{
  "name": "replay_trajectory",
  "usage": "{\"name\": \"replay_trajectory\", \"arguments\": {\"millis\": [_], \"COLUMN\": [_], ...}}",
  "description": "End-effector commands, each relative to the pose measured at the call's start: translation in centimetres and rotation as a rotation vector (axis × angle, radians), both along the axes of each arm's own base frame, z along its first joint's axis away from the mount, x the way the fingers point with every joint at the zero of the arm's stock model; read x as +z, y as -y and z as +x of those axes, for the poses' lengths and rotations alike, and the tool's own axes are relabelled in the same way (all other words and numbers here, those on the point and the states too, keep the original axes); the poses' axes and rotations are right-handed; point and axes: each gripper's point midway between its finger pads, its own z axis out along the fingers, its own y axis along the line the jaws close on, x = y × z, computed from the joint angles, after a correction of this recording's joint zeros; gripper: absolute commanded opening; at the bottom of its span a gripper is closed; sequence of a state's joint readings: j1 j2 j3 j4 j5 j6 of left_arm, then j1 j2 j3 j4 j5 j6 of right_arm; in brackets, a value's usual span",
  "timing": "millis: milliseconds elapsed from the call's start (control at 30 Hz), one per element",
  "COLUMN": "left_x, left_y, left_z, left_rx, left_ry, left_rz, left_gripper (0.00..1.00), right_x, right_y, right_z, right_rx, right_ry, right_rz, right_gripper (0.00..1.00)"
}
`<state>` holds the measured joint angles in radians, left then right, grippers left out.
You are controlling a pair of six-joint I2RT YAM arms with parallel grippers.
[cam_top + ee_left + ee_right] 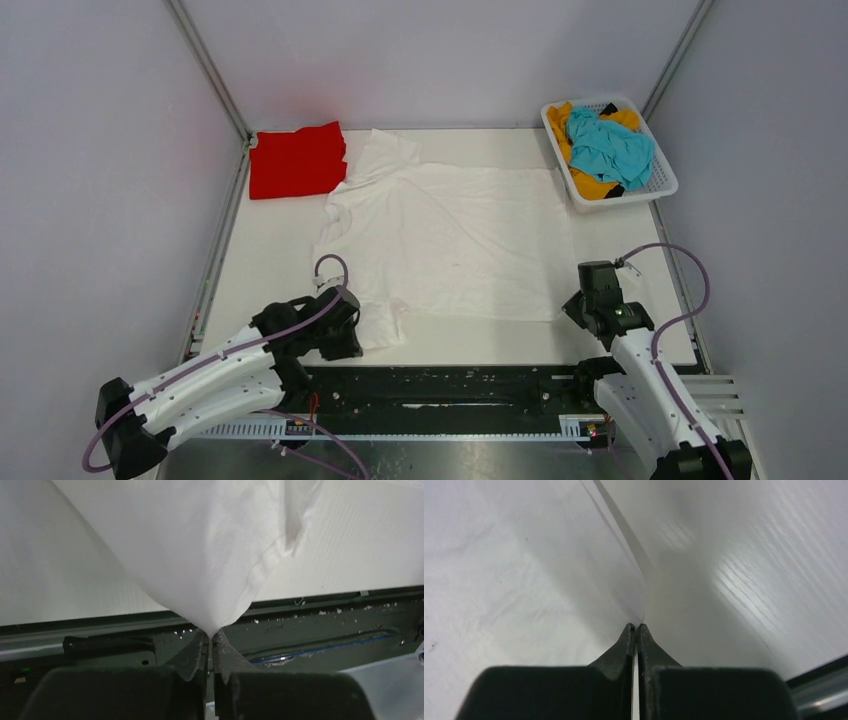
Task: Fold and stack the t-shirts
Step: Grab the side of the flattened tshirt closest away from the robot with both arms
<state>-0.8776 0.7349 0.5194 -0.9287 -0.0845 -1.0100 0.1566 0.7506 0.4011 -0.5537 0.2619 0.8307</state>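
The large white t-shirt (pixel 450 235) lies spread flat in the middle of the table. My left gripper (pixel 352 340) is shut on its near-left sleeve; in the left wrist view a cone of white cloth (pixel 200 555) runs down into the shut tips of that gripper (pixel 211 635). My right gripper (pixel 572 308) is at the shirt's near-right corner. In the right wrist view it (pixel 636 626) is shut on a raised fold of the white cloth (pixel 574 580). A folded red t-shirt (pixel 297 160) lies at the back left. The teal t-shirt (pixel 610 150) and the orange-yellow t-shirt (pixel 590 187) are bunched in the basket.
The white slotted basket (pixel 662 185) stands at the back right corner. Grey walls close in the table on three sides. A dark rail (pixel 450 385) runs along the near edge between the arm bases, and it also shows in the left wrist view as the dark rail (pixel 325 625).
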Motion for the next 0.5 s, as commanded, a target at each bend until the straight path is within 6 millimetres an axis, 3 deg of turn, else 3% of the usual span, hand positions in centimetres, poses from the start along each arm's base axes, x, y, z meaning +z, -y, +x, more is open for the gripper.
{"name": "replay_trajectory", "arguments": {"millis": [0, 67, 167, 333, 467], "left_x": [1.7, 1.7, 2.4, 5.4, 7.1], "left_y": [0.8, 0.8, 2.0, 6.1, 7.3], "left_z": [-2.1, -2.6, -1.7, 1.9, 5.2], "left_rx": [0.0, -0.006, -0.039, -0.12, -0.133], "left_ry": [-0.064, -0.074, -0.021, 0.157, 0.264], "left_rz": [-0.069, -0.076, -0.115, -0.236, -0.202], "left_gripper": [0.0, 0.0, 0.0, 0.0, 0.0], "right_x": [0.7, 1.1, 1.8, 2.4, 3.2], "right_y": [2.0, 2.2, 1.8, 0.3, -0.8], "right_z": [-3.5, -3.9, -2.9, -0.7, 1.0], "right_rx": [-0.043, -0.057, -0.033, 0.069, 0.13], "right_ry": [-0.073, -0.062, -0.01, 0.031, 0.052], "right_rz": [-0.08, -0.084, -0.07, -0.04, -0.016], "right_gripper": [0.0, 0.0, 0.0, 0.0, 0.0]}}
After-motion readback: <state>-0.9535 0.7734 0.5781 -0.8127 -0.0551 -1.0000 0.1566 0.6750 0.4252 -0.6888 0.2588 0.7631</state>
